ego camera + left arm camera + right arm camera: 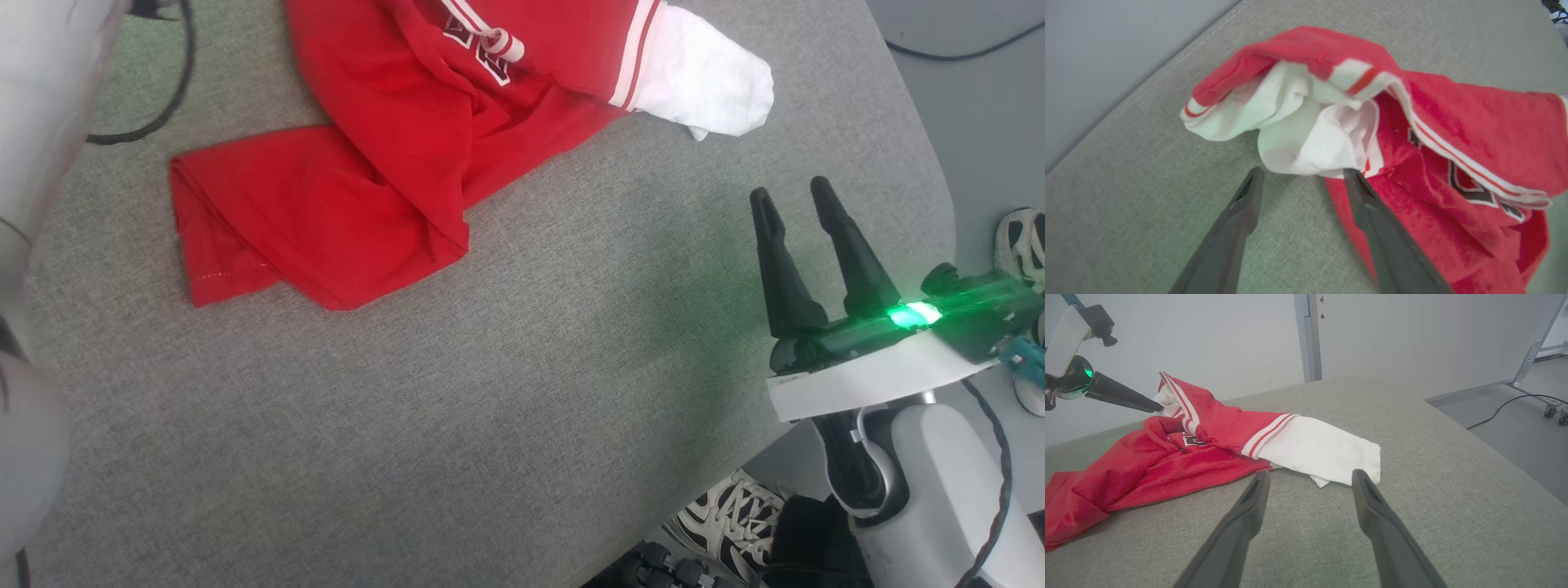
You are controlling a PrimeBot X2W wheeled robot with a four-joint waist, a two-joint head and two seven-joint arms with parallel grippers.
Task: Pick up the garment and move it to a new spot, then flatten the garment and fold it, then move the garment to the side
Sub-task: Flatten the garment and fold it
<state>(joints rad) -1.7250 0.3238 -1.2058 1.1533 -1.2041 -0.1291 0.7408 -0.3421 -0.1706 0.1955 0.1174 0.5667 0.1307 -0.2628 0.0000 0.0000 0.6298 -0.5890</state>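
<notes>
My left gripper (1303, 171) stands with its jaws wide apart and nothing clamped between them. Its two tips sit right at a bunched white sleeve end of the garment (1453, 122); I cannot tell whether they press on the cloth. From that sleeve the red body spreads away to the right in my left wrist view, crumpled, with a striped band folded over the chest lettering.

My right gripper (790, 189) is also spread open and empty, near the right edge of the grey fabric surface (490, 408). The garment (367, 163) lies ahead and to its left, apart from it. Its other white sleeve points toward this gripper, and in my right wrist view the sleeve's end lies just beyond the fingertips (1357, 475). The red hem lies farthest left.
</notes>
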